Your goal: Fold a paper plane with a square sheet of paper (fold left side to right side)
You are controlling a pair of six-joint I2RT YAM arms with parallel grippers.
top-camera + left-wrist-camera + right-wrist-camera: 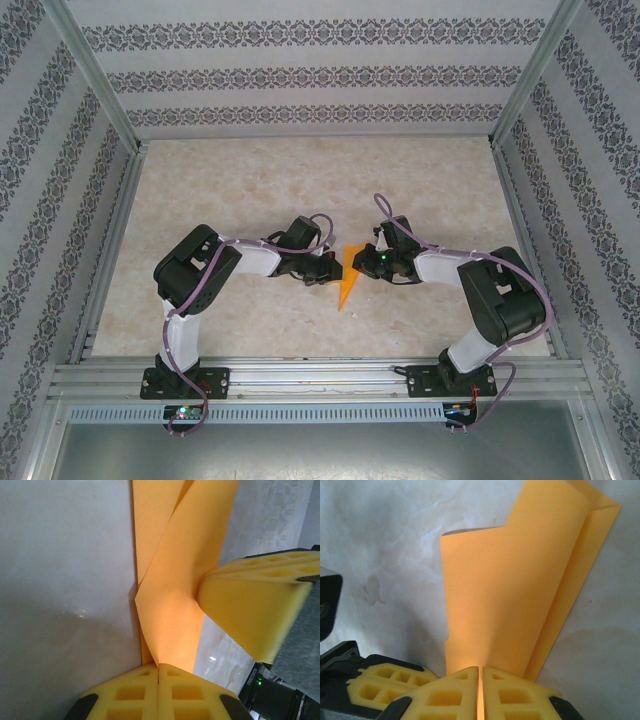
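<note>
square sheet of paper (510, 590): plain bright orange, unmarked, between the grippers | left gripper (158, 667): yellow, black at edges | right gripper (480, 669): yellow, black at edges | table (250, 190) beneath both: pale beige, marbled | walls (300, 75) beyond: white, dark floral stripes

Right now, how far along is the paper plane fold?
Done: the paper already has creases and overlapping flaps, and it has narrowed to a pointed shape. In hand: the left pincer is shut on its edge and the right pincer is still closing on it, with one layer curling up between them. Left: that layer isn't pressed flat, so the side-to-side fold looks unfinished. Flatten it, then release.
</note>
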